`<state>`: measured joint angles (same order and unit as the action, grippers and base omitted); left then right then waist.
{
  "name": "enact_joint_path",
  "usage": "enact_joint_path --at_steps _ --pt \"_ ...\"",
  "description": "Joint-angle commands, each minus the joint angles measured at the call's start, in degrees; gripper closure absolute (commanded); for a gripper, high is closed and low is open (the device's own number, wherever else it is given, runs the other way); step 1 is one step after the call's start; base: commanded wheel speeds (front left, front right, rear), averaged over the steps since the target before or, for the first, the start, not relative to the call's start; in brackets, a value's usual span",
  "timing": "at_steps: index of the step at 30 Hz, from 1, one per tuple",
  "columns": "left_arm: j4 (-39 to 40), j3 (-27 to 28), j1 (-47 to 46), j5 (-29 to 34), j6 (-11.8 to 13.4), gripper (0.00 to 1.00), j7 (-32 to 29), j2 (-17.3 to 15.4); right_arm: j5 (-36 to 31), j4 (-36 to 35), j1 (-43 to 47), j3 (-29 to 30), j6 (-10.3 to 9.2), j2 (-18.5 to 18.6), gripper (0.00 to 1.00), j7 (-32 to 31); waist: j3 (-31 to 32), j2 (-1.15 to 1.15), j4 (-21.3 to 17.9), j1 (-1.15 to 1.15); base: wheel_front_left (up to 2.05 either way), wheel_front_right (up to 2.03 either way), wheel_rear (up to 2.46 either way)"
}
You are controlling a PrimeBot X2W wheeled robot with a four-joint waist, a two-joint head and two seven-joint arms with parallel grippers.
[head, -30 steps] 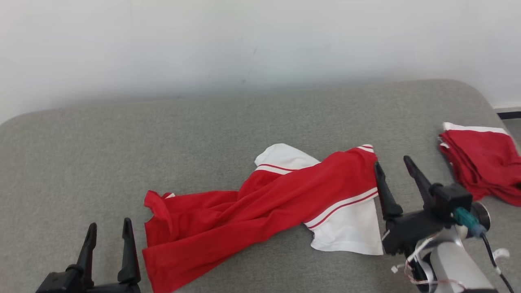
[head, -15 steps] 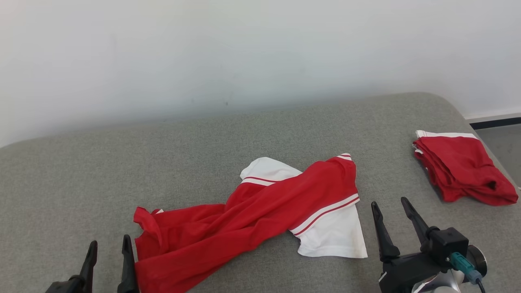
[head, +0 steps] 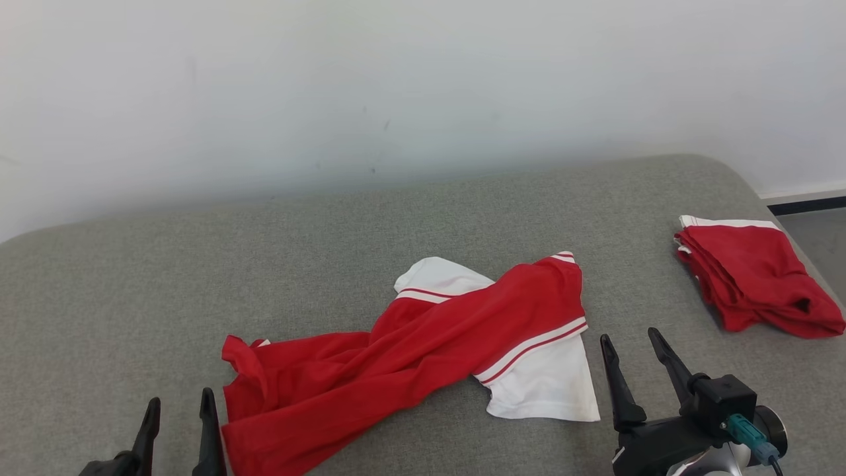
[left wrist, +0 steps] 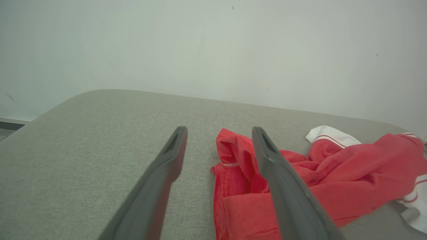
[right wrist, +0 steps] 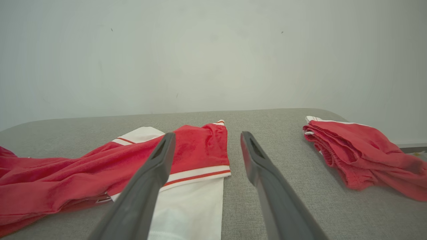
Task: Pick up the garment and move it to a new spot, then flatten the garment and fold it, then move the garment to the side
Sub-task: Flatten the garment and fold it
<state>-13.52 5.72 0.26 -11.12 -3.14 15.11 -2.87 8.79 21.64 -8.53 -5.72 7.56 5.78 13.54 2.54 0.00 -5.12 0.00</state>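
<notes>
grey padded table (head: 198, 264), white wall (head: 396, 79)

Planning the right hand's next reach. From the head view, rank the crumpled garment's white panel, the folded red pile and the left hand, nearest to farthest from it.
1. white panel, just left of the right hand
2. folded red pile, farther back on the right
3. left hand, far off at the lower left
</notes>
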Motion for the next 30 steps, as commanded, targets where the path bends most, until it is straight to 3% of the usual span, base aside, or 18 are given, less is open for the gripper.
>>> enact_joint_path --at_steps 1,9,14,21,30 --pt "-0.16 -0.13 0.08 0.17 -0.22 0.0 0.03 -0.04 -0.57 -0.16 0.36 0.11 -0.17 -0.14 0.0 -0.19 -0.1 0.0 0.1 0.0 0.0 0.0 0.0" --pt "-0.02 -0.8 0.24 0.15 -0.47 0.0 0.03 -0.03 -0.66 0.4 0.42 0.87 -0.17 -0.35 0.0 -1.24 -0.28 0.0 0.35 0.0 0.0 0.0 0.0" --pt "-2.36 -3.83 2.14 -1.23 -1.63 0.0 0.03 -0.01 0.3 2.98 0.16 2.04 -0.17 -0.73 0.0 -5.94 -0.52 0.0 0.38 0.0 0.0 0.0 0.0" --pt "-10.02 -6.49 1.04 -2.1 -2.12 0.0 -0.52 -0.08 0.53 11.31 -2.65 2.59 -0.17 -1.65 0.0 -15.75 -1.87 0.0 1.65 0.0 0.0 0.0 0.0" --pt "-14.98 -8.33 -3.42 -2.54 -2.99 0.0 -0.24 -0.4 0.31 17.88 -5.47 2.91 -0.17 -2.56 0.0 -16.43 -2.59 0.0 3.05 0.0 0.0 0.0 0.0"
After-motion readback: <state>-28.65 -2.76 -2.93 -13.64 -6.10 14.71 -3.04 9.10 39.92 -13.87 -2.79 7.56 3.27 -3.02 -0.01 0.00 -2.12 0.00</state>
